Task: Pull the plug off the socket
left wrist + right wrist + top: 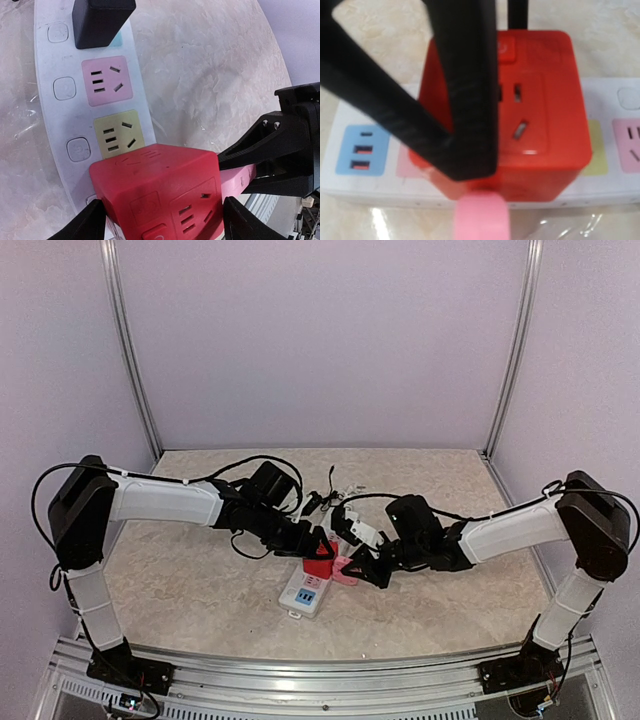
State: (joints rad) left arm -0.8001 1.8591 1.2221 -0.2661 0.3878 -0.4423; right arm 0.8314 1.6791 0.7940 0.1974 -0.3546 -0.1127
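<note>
Red cube plug (pixel 160 195) seated upright on long white socket (pixel 75 117), pastel faces.

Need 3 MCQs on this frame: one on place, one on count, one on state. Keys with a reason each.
1. The black plug is:
A) in the strip
B) loose on the table
C) in the right gripper

2. Free outlets between the black plug and the red cube:
A) one
B) two
C) four

3. The left gripper is:
A) shut and empty above the strip
B) straddling the red cube
C) on the cord

Key:
1A, it stands on the strip's far part.
2B, one pink outlet and one yellow outlet.
3B, a finger shows at each side of the cube.
</note>
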